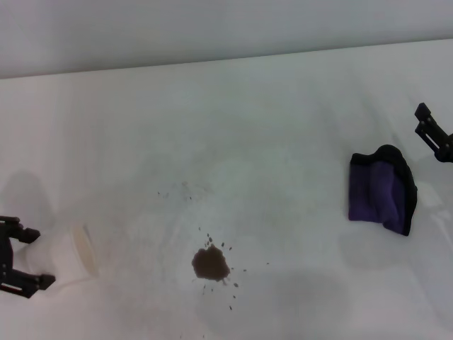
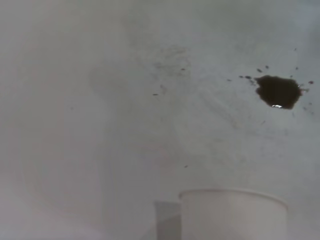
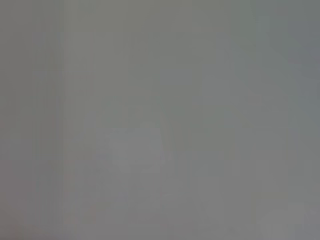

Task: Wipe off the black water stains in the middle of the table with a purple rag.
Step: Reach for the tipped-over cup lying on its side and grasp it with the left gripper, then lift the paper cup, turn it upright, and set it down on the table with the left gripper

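Observation:
The black water stains (image 1: 210, 265) are a small dark blotch ringed by specks on the white table (image 1: 269, 142), at the near middle. They also show in the left wrist view (image 2: 278, 91). The purple rag (image 1: 382, 190), with black edging, lies crumpled at the right. My right gripper (image 1: 433, 132) is open and empty at the right edge, just beyond the rag and apart from it. My left gripper (image 1: 28, 256) is at the near left, open at a white paper cup (image 1: 76, 252) that is tipped on its side with its mouth toward the stain.
The cup's rim fills the bottom of the left wrist view (image 2: 232, 212). Faint grey speckles (image 1: 177, 191) lie beyond the stain. The table's far edge (image 1: 212, 62) meets a grey wall. The right wrist view shows only plain grey.

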### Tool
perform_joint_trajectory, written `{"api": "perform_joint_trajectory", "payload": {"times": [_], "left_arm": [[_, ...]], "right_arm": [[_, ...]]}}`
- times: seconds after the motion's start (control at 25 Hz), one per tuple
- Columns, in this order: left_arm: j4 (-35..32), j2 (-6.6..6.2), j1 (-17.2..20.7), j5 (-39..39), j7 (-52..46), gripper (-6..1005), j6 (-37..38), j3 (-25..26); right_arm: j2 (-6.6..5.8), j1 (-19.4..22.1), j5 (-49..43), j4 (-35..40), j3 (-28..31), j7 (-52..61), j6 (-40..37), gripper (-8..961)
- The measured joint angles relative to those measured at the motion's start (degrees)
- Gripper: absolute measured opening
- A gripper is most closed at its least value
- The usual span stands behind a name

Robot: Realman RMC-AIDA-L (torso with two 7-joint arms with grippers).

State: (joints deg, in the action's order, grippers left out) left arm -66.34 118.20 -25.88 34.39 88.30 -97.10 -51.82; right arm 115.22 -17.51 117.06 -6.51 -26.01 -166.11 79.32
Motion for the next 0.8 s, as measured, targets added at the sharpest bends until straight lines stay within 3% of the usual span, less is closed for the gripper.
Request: {"api": "perform_joint_trajectory", "payload": {"times": [0.48, 0.8], "left_arm": [[6.98, 0.36, -0.41, 0.50, 1.90, 826, 9.03, -6.38], [4.30, 0.58, 0.42, 4.89, 1.71, 801, 9.64, -6.59]], "right_arm": [[-0.09, 0.20, 0.01, 0.29, 0.00, 0.00, 0.23, 864], [-0.09, 0.15, 0.01, 0.96, 0.00, 0.00, 0.00, 865]]}}
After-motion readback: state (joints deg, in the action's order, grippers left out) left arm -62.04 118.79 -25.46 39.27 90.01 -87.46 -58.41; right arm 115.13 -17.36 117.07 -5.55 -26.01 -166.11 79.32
